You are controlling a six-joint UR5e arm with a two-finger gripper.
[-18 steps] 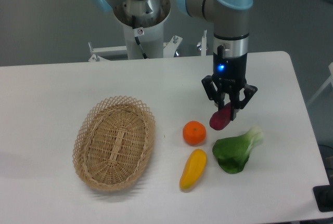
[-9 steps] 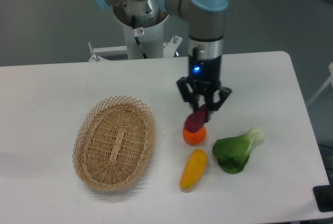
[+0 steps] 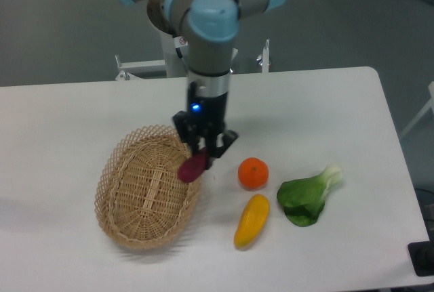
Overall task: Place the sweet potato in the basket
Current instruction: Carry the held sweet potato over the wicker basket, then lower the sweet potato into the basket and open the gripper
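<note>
My gripper (image 3: pixel 203 151) is shut on the sweet potato (image 3: pixel 192 169), a small reddish-purple tuber that hangs tilted from the fingers. It is held in the air over the right rim of the basket (image 3: pixel 129 200), an oval tan wicker basket on the left part of the white table. The basket's inside shows nothing in it.
A round orange fruit (image 3: pixel 253 173) lies just right of the gripper. A yellow-orange elongated vegetable (image 3: pixel 251 220) lies below it. A green leafy vegetable (image 3: pixel 308 197) lies further right. The robot's base (image 3: pixel 183 48) stands behind the table.
The gripper has carried the sweet potato leftward, from beside the green vegetable, past the orange fruit, to above the basket's right rim.
</note>
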